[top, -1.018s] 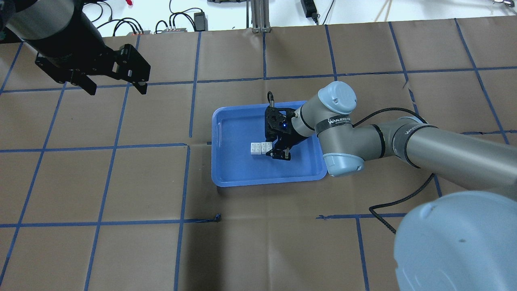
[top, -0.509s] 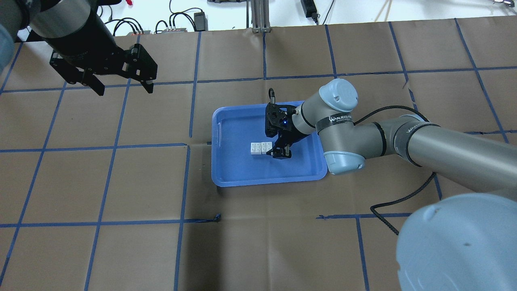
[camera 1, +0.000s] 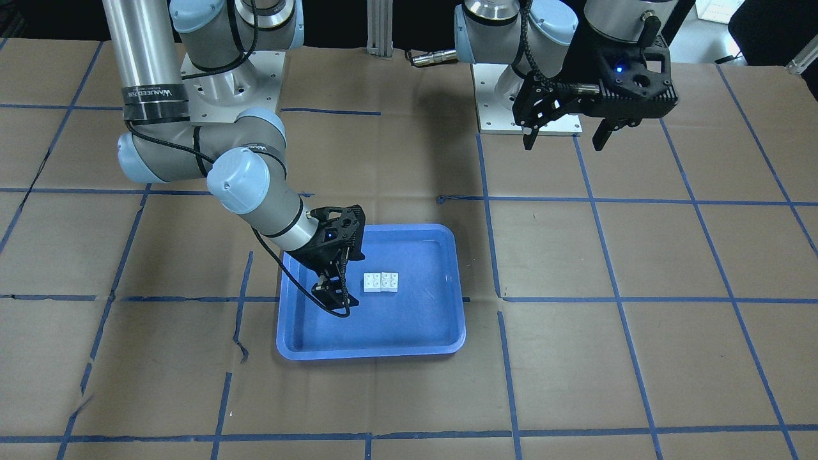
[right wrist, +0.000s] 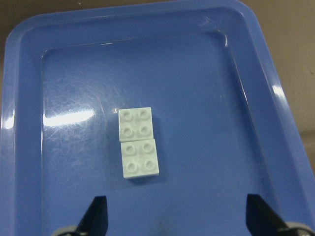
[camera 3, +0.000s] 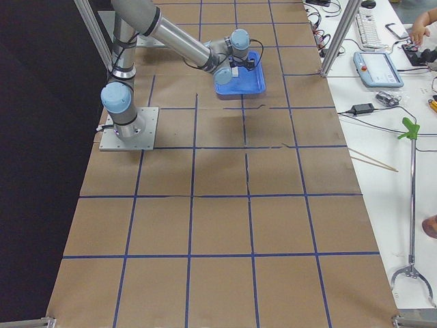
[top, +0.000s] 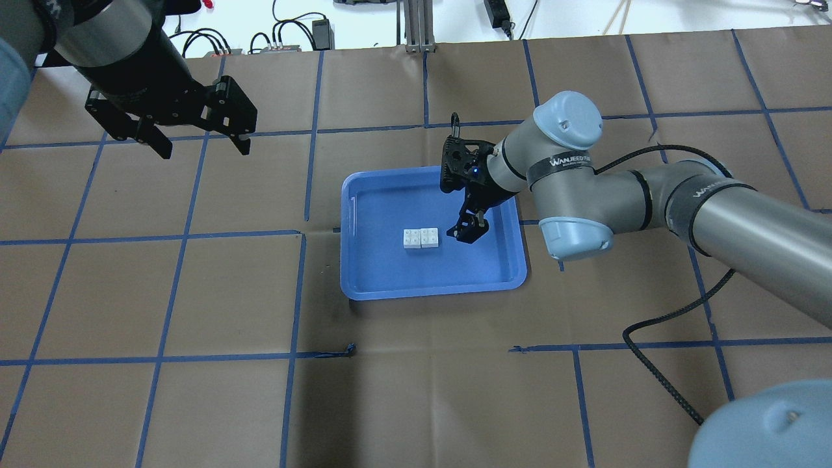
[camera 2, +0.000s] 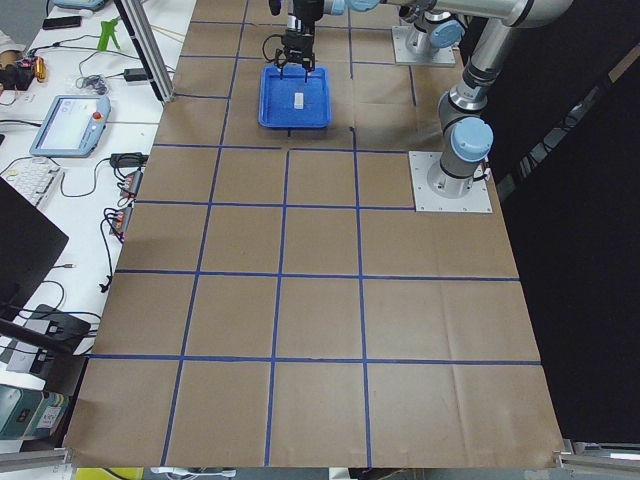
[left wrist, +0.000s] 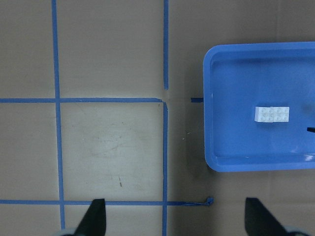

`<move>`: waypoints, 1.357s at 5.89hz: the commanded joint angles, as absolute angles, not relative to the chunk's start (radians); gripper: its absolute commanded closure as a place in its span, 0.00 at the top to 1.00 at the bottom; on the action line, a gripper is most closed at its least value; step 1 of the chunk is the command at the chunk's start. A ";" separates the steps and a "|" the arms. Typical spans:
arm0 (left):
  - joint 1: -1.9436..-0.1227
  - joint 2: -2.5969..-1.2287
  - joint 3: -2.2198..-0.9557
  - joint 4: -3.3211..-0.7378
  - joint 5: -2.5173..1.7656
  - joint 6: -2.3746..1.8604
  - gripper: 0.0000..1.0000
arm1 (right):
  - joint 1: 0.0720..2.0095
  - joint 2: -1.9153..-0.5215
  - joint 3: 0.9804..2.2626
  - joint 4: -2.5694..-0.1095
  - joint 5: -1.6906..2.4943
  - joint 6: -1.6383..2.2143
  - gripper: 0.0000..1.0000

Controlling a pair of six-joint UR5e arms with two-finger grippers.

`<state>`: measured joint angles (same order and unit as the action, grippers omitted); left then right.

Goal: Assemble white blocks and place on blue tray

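**Overhead exterior check: down to the retreat**

Shows the right pincer (top: 469, 231) spread apart and empty, just beside the white blocks (top: 420, 238) without touching them. Finds the two blocks side by side, touching, flat near the middle of the blue tray (top: 390, 276). Finds the left pincer (top: 205, 149) spread and empty too, well apart over the brown table cover (top: 416, 390). Reads as placing all but finished. Calls next for lifting the right arm clear without nudging the blocks.

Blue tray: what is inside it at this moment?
Two white blocks lie touching side by side near the middle of the blue tray. The open right tool is beside them, apart from them. Anything under the blocks is covered.
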<state>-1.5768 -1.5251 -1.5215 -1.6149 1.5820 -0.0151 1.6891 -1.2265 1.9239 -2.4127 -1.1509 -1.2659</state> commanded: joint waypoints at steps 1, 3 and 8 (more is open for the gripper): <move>-1.575 -1.519 -1.520 -1.617 1.582 -0.015 0.99 | 1.649 -1.322 1.854 -2.178 -1.288 -1.087 1.00; -1.575 -1.516 -1.517 -1.617 1.582 -0.015 0.99 | 1.638 -1.365 1.778 -2.094 -1.479 -0.738 1.00; -1.575 -1.509 -1.519 -1.620 1.582 -0.014 0.99 | 1.545 -1.489 1.484 -1.514 -1.552 -0.044 1.00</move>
<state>-1.5754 -1.5108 -1.5175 -1.6198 1.5815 -0.0138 1.5530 -1.4817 1.5609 -1.6349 -1.5487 -0.1601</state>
